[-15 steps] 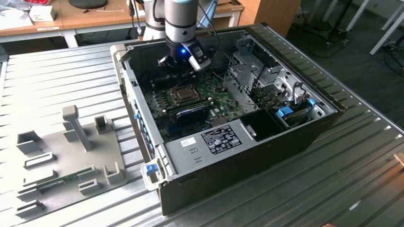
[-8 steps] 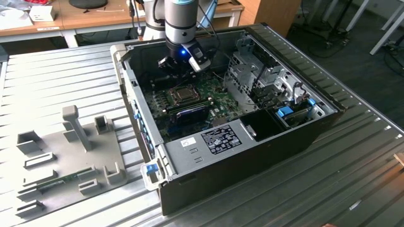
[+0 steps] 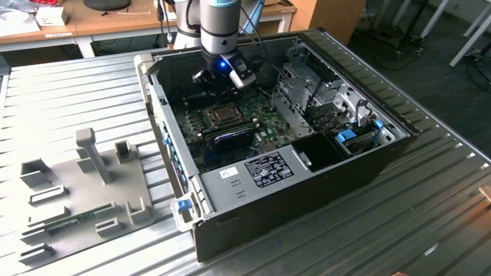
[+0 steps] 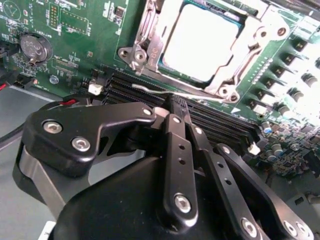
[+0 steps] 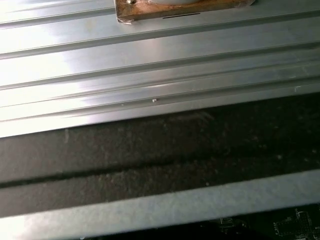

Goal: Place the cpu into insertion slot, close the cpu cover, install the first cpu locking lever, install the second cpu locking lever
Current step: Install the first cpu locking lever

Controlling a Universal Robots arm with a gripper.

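Open computer case (image 3: 307, 190) lies on the ribbed metal table (image 3: 69, 98), with the arm reaching down into it over the green motherboard (image 4: 75, 30).

Hand (image 4: 172, 106): fingers pressed together, nothing visible between them. In the second wrist view the tip sits over the middle of the black memory slots (image 4: 220, 122), just beside the socket.

The cpu (image 4: 200, 42) is seated in the insertion slot (image 3: 223, 115), bright top showing. The cpu cover (image 4: 247, 55) looks to be down around it, its frame lying flat on all the sides in view.

A thin silvery locking lever (image 4: 150, 90) lies along the socket's near edge, close to the fingertips. Whether it is hooked under its catch cannot be told.

Judgement: the step in hand is the lever work.
- Press on the lever's free end, not mid-rod, so it swings rather than bends
- Keep the closed tip low and square to the rod; a thin round wire is likely to slip off a slanted finger
- Steer clear of the memory slot latches and the small parts beside the socket
- Push down and then sideways under the catch, with modest force
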